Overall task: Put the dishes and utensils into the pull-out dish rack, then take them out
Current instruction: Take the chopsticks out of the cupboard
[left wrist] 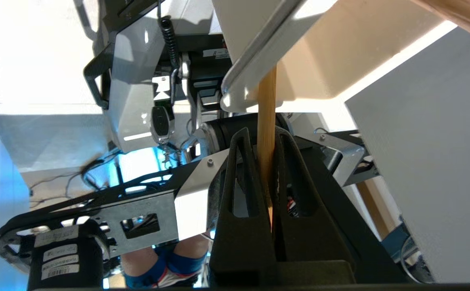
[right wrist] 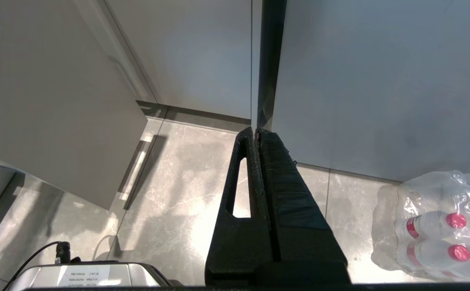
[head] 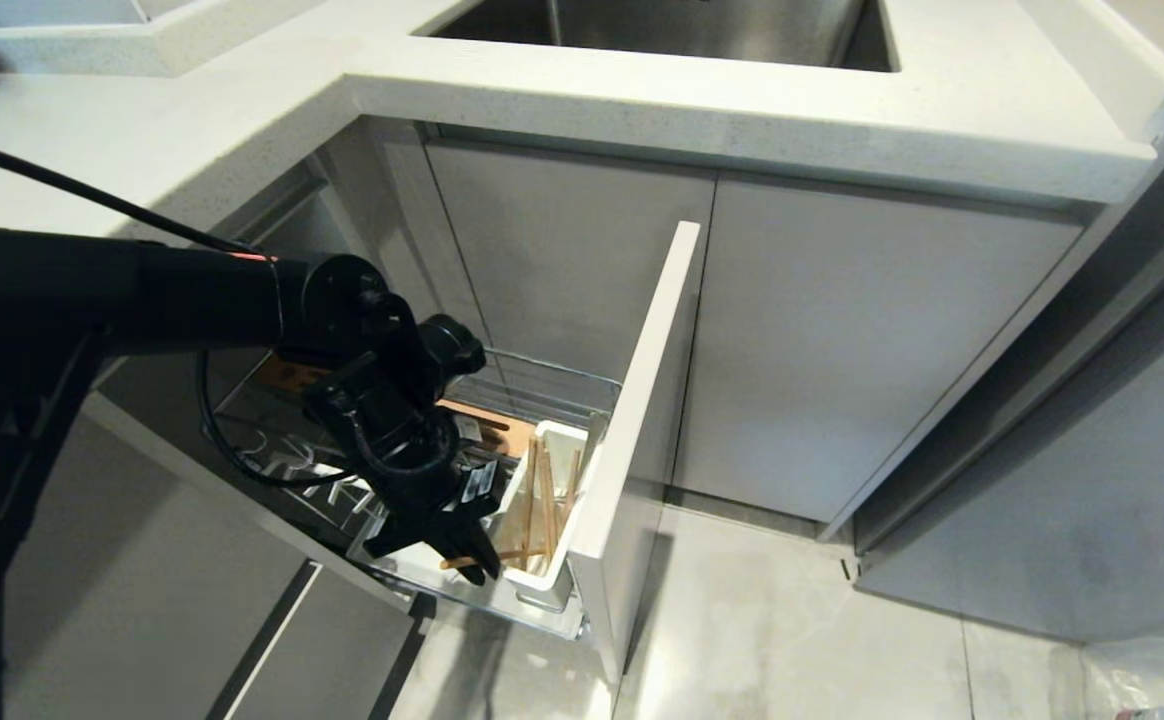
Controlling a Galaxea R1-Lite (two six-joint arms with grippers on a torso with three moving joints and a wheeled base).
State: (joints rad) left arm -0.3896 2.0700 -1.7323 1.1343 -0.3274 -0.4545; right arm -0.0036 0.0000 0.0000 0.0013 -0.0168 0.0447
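The pull-out dish rack (head: 552, 385) stands drawn out of the corner cabinet, its pale front panel (head: 642, 400) toward the floor. Light wooden chopsticks (head: 545, 490) lean in its white caddy (head: 542, 575). My left gripper (head: 472, 560) reaches down beside the caddy. In the left wrist view the left gripper (left wrist: 265, 134) is shut on one chopstick (left wrist: 266, 105), which runs up past the caddy's rim. A blue-grey dish is partly in view on the counter. My right gripper (right wrist: 256, 131) hangs parked over the floor, shut on nothing.
A wooden slotted strip (head: 487, 415) lies in the rack behind the arm. The sink (head: 682, 30) is set in the white counter (head: 742, 110) above. A wrapped pack of water bottles (right wrist: 433, 222) sits on the floor. A person's legs (left wrist: 166, 258) show behind the robot's base.
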